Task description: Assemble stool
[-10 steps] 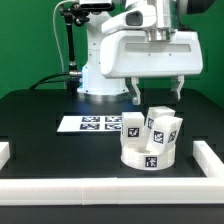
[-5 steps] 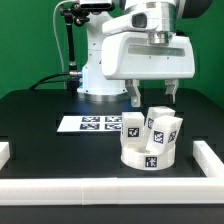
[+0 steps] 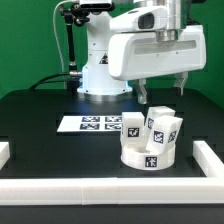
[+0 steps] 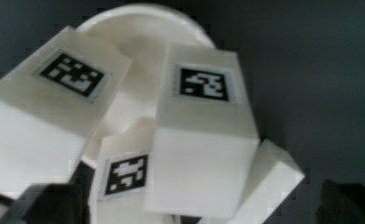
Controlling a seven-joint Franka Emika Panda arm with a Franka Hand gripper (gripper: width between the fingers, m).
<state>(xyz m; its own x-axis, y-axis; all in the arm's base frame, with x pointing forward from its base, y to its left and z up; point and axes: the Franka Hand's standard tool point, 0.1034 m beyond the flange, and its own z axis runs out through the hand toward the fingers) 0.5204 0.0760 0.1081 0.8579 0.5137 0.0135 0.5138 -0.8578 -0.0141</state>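
The stool's white round seat (image 3: 147,154) lies flat on the black table, and three blocky white legs (image 3: 158,125) with black-and-white tags stand on it. My gripper (image 3: 163,90) hangs open a little above the legs, toward the exterior view's right, and holds nothing. In the wrist view the tagged legs (image 4: 205,120) fill the picture, with the seat (image 4: 140,20) showing behind them. The gripper (image 4: 197,208) shows only as dark fingertips (image 4: 42,205) in the corners, on either side of the legs and apart from them.
The marker board (image 3: 88,123) lies flat behind the stool, toward the exterior view's left. White border rails run along the front (image 3: 110,188) and right (image 3: 209,156) of the table. The robot's base (image 3: 100,80) stands at the back.
The gripper has turned a little. It has stayed open. The stool parts have not moved.
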